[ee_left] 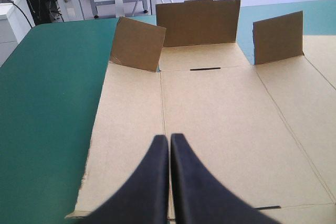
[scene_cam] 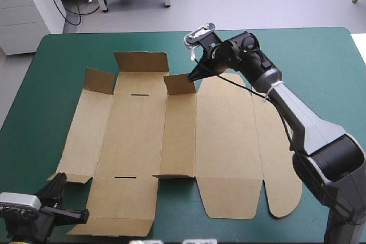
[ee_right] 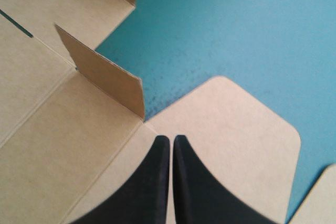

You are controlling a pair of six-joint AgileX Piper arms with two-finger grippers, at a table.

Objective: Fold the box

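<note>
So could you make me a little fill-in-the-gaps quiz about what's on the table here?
The brown box lies mostly ___ on the teal-green table. Along its far edge, ___ flaps stand raised. The left gripper and the right gripper both have fingers ___. The gripper beside a raised flap is the ___ one.
Missing: flat; three; shut; right.
</note>
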